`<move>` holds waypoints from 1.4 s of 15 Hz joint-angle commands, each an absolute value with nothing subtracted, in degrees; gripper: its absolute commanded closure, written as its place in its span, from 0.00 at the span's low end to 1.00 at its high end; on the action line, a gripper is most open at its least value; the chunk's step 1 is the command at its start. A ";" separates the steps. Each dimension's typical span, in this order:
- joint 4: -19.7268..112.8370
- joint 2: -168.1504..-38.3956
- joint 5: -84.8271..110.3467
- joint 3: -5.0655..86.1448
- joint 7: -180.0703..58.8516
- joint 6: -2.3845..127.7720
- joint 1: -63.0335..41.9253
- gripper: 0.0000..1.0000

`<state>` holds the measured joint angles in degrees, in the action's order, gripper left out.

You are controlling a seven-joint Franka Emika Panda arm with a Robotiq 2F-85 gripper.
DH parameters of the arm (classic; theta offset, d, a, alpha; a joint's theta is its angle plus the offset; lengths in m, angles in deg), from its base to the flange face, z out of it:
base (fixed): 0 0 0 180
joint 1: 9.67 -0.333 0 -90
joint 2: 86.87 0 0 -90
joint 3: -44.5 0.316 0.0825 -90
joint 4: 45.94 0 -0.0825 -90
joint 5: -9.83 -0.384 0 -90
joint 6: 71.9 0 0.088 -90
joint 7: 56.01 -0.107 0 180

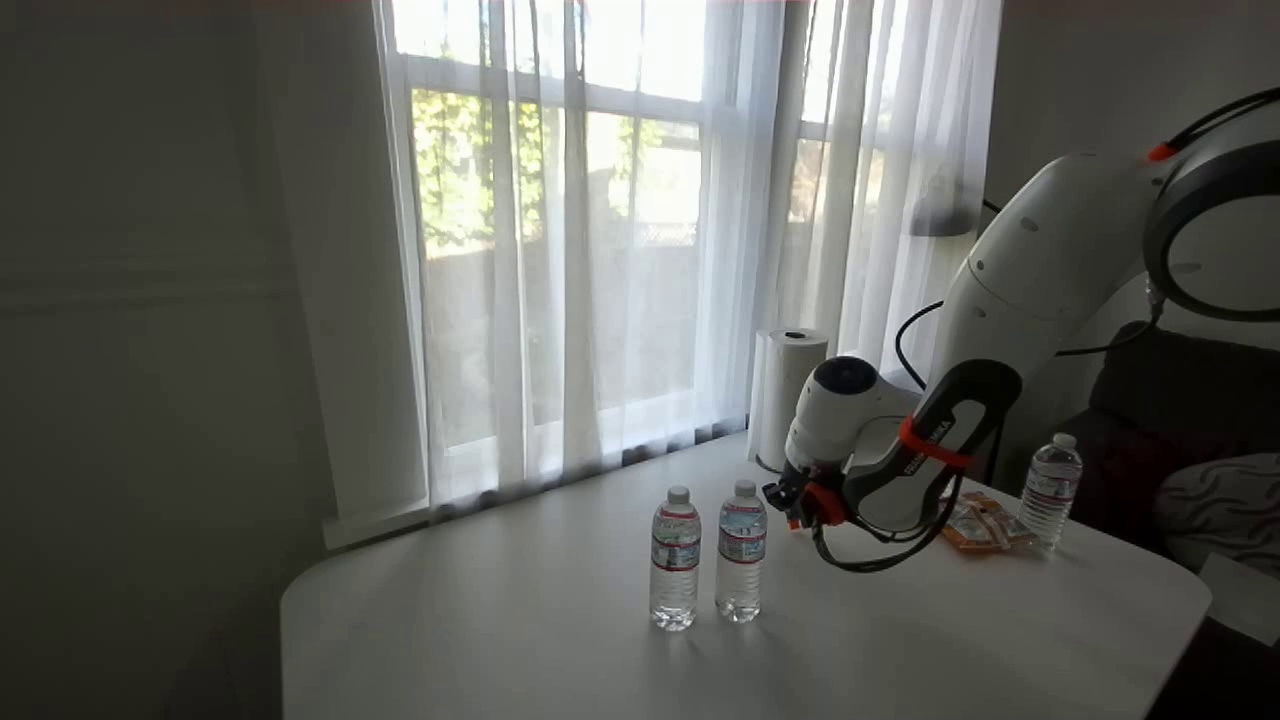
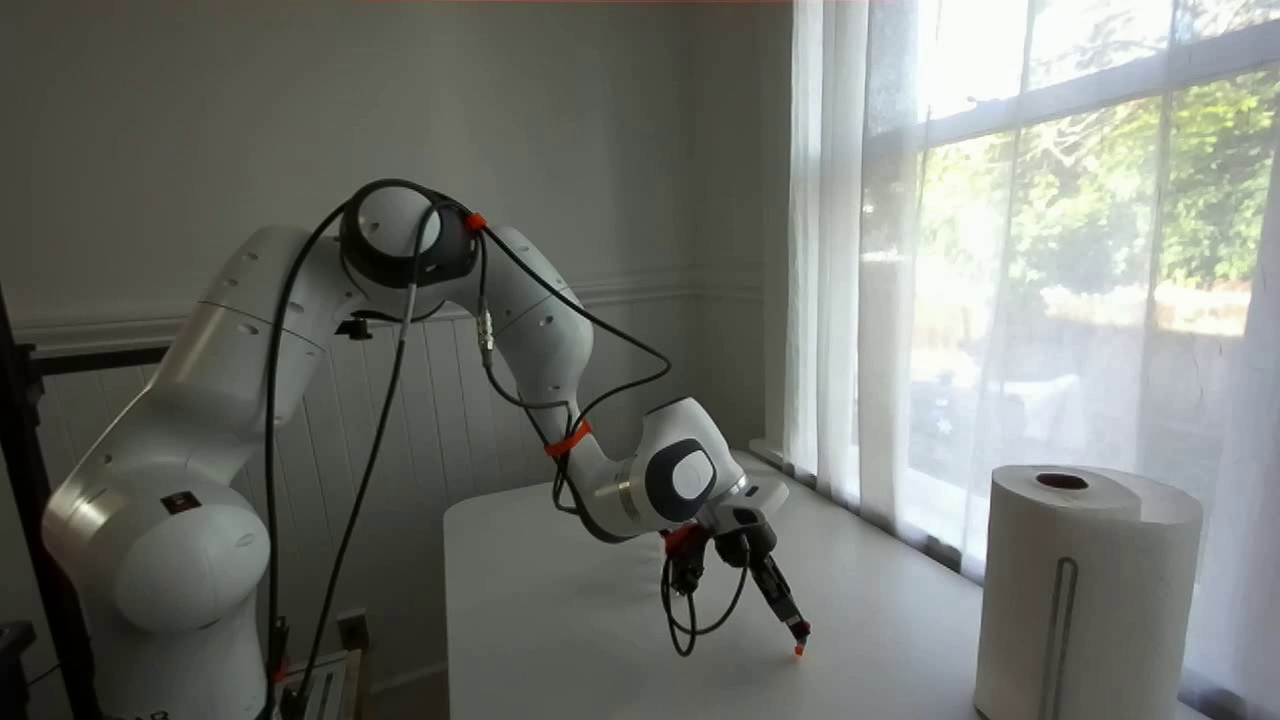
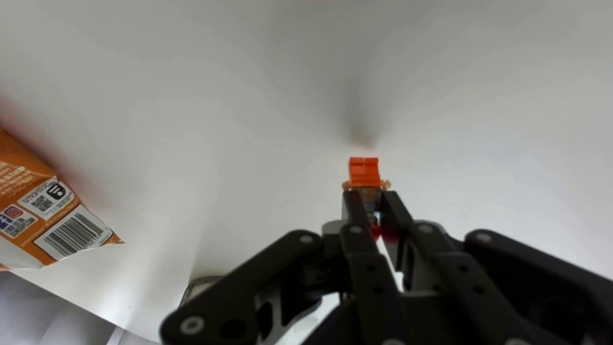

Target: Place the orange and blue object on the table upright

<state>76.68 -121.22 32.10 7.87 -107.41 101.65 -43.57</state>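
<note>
The orange and blue object (image 3: 364, 172) is a tiny figure with orange legs, small tan hands and a red part at the head end. My gripper (image 3: 371, 196) is shut on its middle; the fingers hide most of the body, with a bit of blue between them. The orange end points away from the fingers, toward the table (image 3: 191, 120). In both exterior views the orange tip (image 1: 795, 524) (image 2: 799, 651) shows below the fingers, near the tabletop. A shadow lies on the table beyond the legs in the wrist view. I cannot tell whether the legs touch the table.
Two water bottles (image 1: 675, 560) (image 1: 741, 552) stand beside the gripper. An orange-and-white snack packet (image 1: 982, 525) and another bottle (image 1: 1052, 492) are farther right; the packet also shows in the wrist view (image 3: 52, 206). A paper towel roll (image 2: 1085, 600) stands near the curtained window.
</note>
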 commanded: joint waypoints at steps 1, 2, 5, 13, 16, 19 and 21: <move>76.76 -122.30 29.06 6.07 -105.82 102.71 -45.51 0.97; 76.75 -122.94 28.90 4.96 -106.19 103.81 -46.40 0.97; 76.93 -124.69 27.04 2.16 -106.51 106.73 -48.70 0.97; 77.53 -130.34 11.94 0.95 -99.03 113.93 -51.67 0.97; 77.57 -131.55 5.84 1.58 -94.94 115.61 -51.89 0.97; 77.52 -132.07 0.76 2.18 -91.05 116.37 -51.95 0.97; 77.50 -132.31 -1.93 2.59 -88.80 116.52 -51.97 0.97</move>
<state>76.76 -131.57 3.03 2.33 -92.58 114.86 -51.11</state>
